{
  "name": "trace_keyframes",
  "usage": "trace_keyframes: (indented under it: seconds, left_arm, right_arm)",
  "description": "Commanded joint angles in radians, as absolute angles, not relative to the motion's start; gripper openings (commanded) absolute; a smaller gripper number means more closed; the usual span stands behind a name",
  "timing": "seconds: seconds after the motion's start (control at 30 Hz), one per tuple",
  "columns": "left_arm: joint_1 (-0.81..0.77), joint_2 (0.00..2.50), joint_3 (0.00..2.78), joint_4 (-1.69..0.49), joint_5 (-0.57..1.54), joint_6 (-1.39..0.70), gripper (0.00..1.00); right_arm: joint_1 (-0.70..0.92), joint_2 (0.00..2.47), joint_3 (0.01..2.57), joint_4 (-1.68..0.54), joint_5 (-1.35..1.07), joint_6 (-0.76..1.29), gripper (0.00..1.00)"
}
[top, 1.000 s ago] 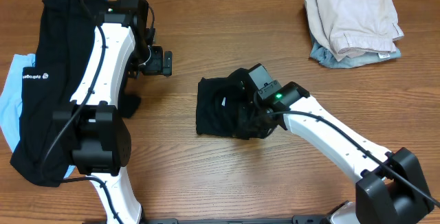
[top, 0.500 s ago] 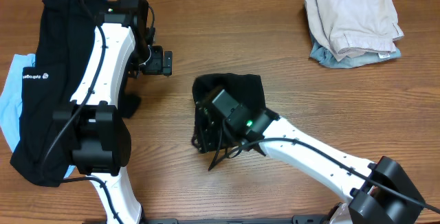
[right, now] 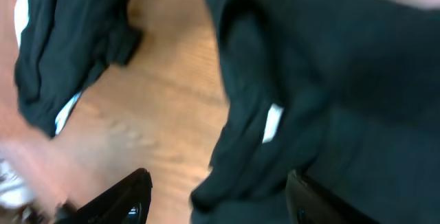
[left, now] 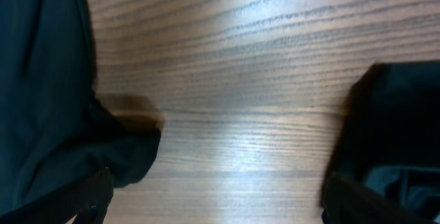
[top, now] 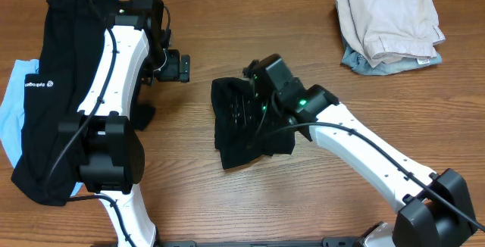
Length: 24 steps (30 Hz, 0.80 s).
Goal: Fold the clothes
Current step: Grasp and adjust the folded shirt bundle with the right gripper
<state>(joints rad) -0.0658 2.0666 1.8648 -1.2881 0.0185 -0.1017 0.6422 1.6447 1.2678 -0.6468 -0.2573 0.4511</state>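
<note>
Hovering over folded black cloth garment [top: 227,141], mid brown wooden surface [top: 318,57]: right end effector [right: 216,186], seemingly part open, view blurred. Farther left: left end effector [left: 216,189], wide, empty. Hazard: cloth snagging on lift, undoing fold.

Two black garments [top: 45,65] [top: 235,137], two blue [top: 10,118] [top: 362,64], one beige [top: 390,12].

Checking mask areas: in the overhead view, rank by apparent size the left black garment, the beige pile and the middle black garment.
1. left black garment: clearly largest, even with the left arm over it.
2 and 3. beige pile and middle black garment look alike; the right arm hides part of the latter, so unranked.
</note>
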Motion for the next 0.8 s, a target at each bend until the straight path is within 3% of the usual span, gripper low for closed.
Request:
trace_keyframes:
  seconds: [0.0, 0.17, 0.43, 0.6, 0.77]
  left_arm:
    - [-0.065, 2.060, 1.859, -1.267, 0.018, -0.089, 1.00]
    - [-0.047, 2.060, 1.859, -1.216, 0.014, -0.089, 1.00]
    - [0.065, 2.060, 1.859, -1.113, -0.191, -0.131, 1.00]
    - [0.176, 2.060, 1.859, -1.048, -0.128, -0.131, 1.00]
    - [0.238, 2.060, 1.859, -1.034, -0.032, -0.130, 1.00]
  right_arm:
    - [0.647, 1.649, 1.283, -0.602, -0.156, 0.410, 0.66]
    - [0.651, 1.752, 1.280, -0.470, -0.146, 0.412, 0.63]
    - [0.669, 1.935, 1.280, -0.212, -0.170, 0.419, 0.59]
    - [0.696, 1.985, 1.281, -0.033, -0.300, 0.419, 0.59]
    - [0.702, 1.977, 1.352, -0.009, -0.398, 0.418, 0.62]
